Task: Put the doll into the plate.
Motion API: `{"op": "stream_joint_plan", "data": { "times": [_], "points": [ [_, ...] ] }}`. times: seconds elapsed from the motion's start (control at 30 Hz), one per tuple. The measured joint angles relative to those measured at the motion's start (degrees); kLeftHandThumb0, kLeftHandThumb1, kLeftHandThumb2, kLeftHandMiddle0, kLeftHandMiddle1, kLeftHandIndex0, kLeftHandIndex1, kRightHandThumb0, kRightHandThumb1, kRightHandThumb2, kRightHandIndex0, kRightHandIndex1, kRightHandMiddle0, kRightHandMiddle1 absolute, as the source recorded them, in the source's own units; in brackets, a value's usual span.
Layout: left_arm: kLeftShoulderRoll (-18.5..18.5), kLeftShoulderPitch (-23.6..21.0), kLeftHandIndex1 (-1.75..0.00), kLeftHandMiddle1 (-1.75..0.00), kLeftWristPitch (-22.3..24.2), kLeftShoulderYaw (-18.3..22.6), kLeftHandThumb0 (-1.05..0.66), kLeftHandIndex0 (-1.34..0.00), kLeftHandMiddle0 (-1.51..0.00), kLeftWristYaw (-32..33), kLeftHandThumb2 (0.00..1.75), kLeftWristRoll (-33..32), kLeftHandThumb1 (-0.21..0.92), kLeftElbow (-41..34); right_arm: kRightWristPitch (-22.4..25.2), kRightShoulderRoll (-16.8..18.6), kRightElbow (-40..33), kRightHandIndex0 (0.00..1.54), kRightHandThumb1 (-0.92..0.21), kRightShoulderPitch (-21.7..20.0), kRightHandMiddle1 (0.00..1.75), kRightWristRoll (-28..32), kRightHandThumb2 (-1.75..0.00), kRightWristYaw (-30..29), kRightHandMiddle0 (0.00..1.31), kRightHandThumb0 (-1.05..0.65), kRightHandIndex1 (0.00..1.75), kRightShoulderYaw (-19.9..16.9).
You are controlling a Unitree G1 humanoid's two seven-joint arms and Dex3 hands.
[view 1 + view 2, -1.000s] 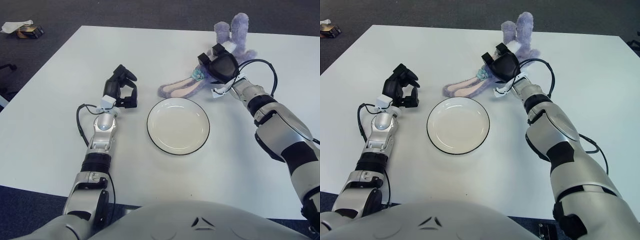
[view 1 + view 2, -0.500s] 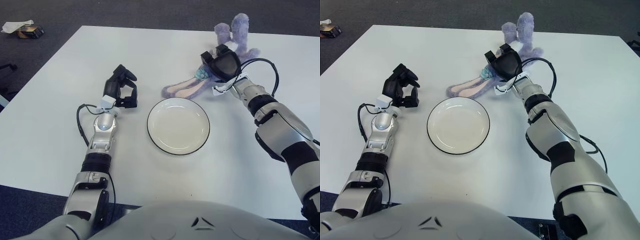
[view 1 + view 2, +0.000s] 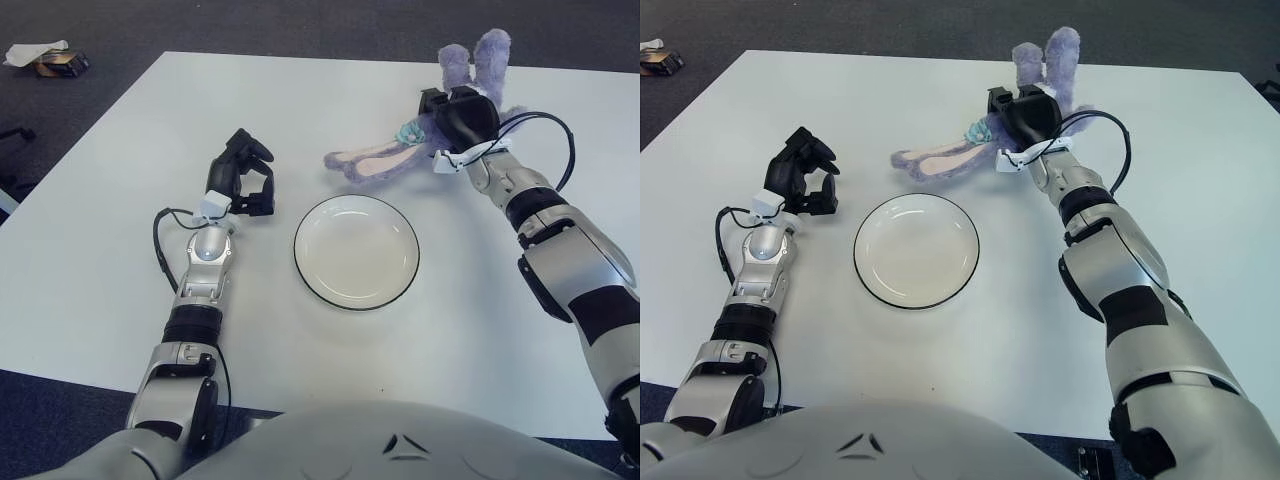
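A purple plush rabbit doll (image 3: 385, 160) with long pink-lined ears lies on the table behind the white plate (image 3: 356, 251). My right hand (image 3: 458, 120) is shut on the doll's middle. The doll's ears trail left on the table, and its two legs (image 3: 475, 58) stick up behind the hand. The black-rimmed plate holds nothing. My left hand (image 3: 243, 180) shows to the left of the plate, fingers curled around nothing.
The white table (image 3: 120, 200) ends at dark carpet at the back and left. A small box and crumpled paper (image 3: 45, 58) lie on the floor at the far left. A black cable loops beside my right wrist (image 3: 545, 150).
My right hand has shifted the doll slightly to the right on the table. The left hand has not moved.
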Motion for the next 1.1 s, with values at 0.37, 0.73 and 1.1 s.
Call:
{"op": "stream_joint_plan", "data": {
  "times": [0.37, 0.73, 1.1],
  "points": [
    [0.18, -0.17, -1.75, -1.75, -0.43, -0.02, -0.01, -0.51, -0.52, 0.56, 1.36, 0.79, 0.28, 0.34, 0.07, 0.21, -4.44, 0.86, -0.04, 0.0, 1.75, 6.59, -1.59, 3.75, 0.6, 0.0, 1.61, -6.91],
    [0.18, -0.43, -1.75, -1.75, -0.89, -0.02, -0.01, -0.51, -0.53, 0.86, 1.37, 0.77, 0.28, 0.77, 1.5, 0.37, -10.69, 0.89, 0.0, -0.11, 1.75, 8.92, -1.63, 6.54, 0.63, 0.0, 1.6, -10.73],
    [0.04, -0.79, -1.75, -1.75, -1.31, -0.02, -0.01, -0.51, -0.53, 1.35, 1.36, 0.85, 0.28, 1.21, 1.78, 1.02, -15.75, 0.91, 0.03, -0.15, 1.75, 10.58, -1.66, 8.55, 0.65, 0.0, 1.59, -13.48]
  ]
}}
